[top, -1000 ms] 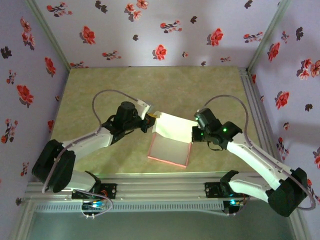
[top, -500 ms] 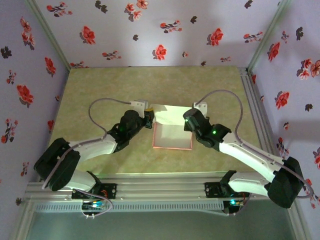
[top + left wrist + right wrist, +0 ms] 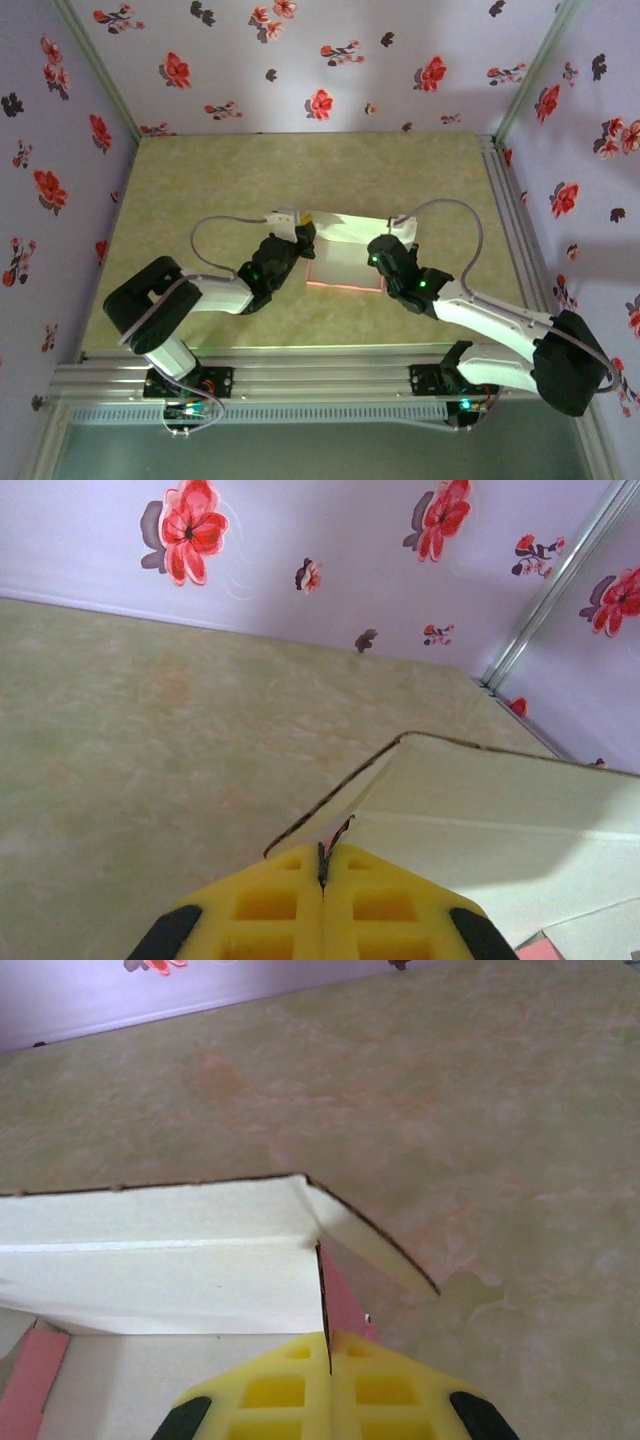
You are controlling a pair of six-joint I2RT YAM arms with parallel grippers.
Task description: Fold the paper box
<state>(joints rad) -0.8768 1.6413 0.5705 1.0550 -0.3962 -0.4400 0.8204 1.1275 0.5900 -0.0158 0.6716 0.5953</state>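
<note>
The left gripper (image 3: 323, 865) is pressed shut on a thin card edge at the far left corner of the paper box (image 3: 480, 810). The right gripper (image 3: 328, 1352) is likewise pinched on a pink-backed tab at the box's far right corner.

Within the last second the box has been shifted slightly away from the arm bases and is now near the middle of the table (image 3: 190, 180). Its far panel is now stood up between the two grippers. From this it is judged that the far side is being formed, while the near side is not yet raised.

Bare table is left beyond the box and to both sides of it. The flowered walls (image 3: 300, 60) stand well apart from the box, so room for outward moves is judged ample.
</note>
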